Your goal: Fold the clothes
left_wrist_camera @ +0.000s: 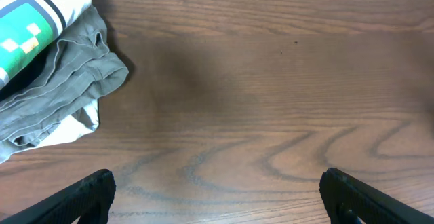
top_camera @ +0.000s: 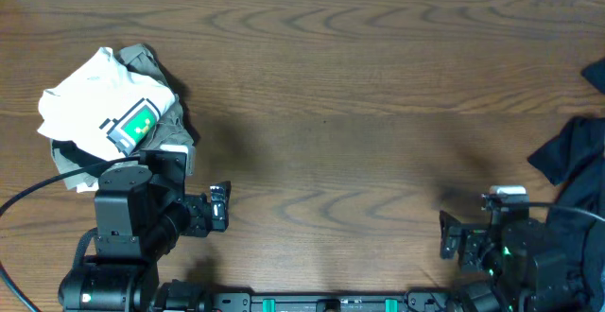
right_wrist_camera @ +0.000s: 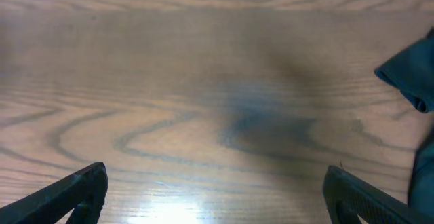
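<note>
White tee heaped on khaki; left fingers, right fingers wide open, empty; grab may snag both layers.

Table wood-grain, slight sheen; clothes soft matt cloth (creased).

No readable text or numbers, only a wordless green-and-blue pixel print on the white T-shirt.

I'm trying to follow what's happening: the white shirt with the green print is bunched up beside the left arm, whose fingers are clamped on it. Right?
Not quite. The white shirt is bunched up beside the left arm, but its fingers are wide open over the table, clamped on nothing; the left wrist view shows this.
</note>
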